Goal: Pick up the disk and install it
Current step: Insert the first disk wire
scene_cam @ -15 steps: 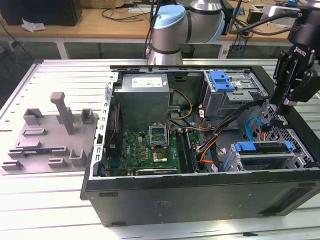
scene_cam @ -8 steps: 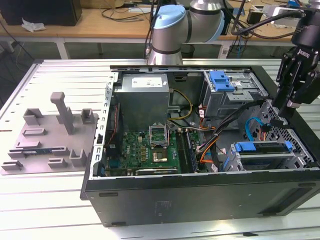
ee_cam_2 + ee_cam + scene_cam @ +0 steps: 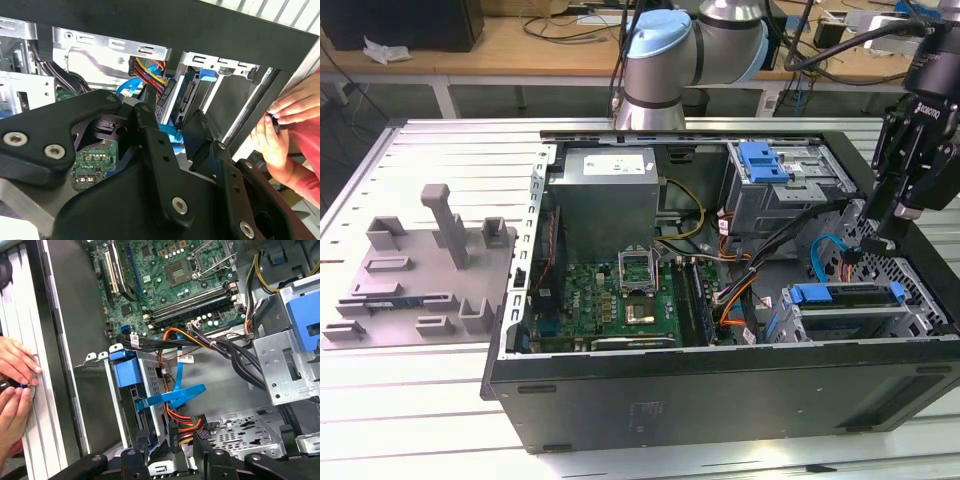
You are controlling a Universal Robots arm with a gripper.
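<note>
The end effector [image 3: 890, 222] is hanging inside the open computer case [image 3: 720, 400], at the case's 3 o'clock end in the exterior view. Its jaws are partly closed and gripping something. In the first wrist view the two fingers [image 3: 142, 447] are showing with the orange and red wiring and a looping blue cable [image 3: 175, 397] in the gap beyond them.

The disk [image 3: 845, 297] is sitting in the drive cage [image 3: 920, 320] in the case's 4 o'clock corner, with its blue frame showing at both ends. It looks to be seated in the bay already rather than carried.

From the end effector the disk is lying at about 7 o'clock in the exterior view, near but not touching. Its long axis is running from 9 to 3 o'clock, along the case's near wall. In the first wrist view the frame's blue tab is facing the fingers from just beyond the cable, so the fingers are pointing at the disk's end rather than its broad face.

A person's hands [image 3: 15, 390] are holding a small thing clear of the outside of the case wall, beside the cage and apart from the end effector.
</note>
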